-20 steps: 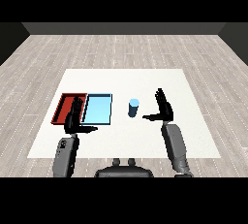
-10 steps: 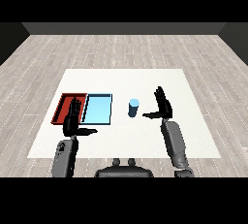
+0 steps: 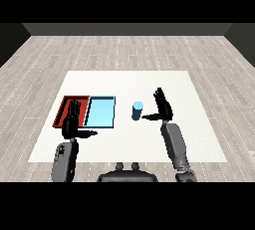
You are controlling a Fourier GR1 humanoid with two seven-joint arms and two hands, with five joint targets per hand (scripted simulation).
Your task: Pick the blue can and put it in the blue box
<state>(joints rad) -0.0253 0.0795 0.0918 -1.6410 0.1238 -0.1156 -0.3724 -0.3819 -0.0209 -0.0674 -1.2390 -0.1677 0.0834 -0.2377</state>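
Reach under way, blue can not yet grasped.

Nearest, the left hand hangs with fingers straight over the red tray; the right hand, fingers spread and thumb out, sits just beside the upright blue can, apart from it. The blue tray holds nothing, so grasping, carrying and placing remain.

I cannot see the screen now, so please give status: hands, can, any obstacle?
Right hand open beside blue can, not holding. Left hand open over red tray. Can upright on table, outside blue tray. Nothing between can and tray.
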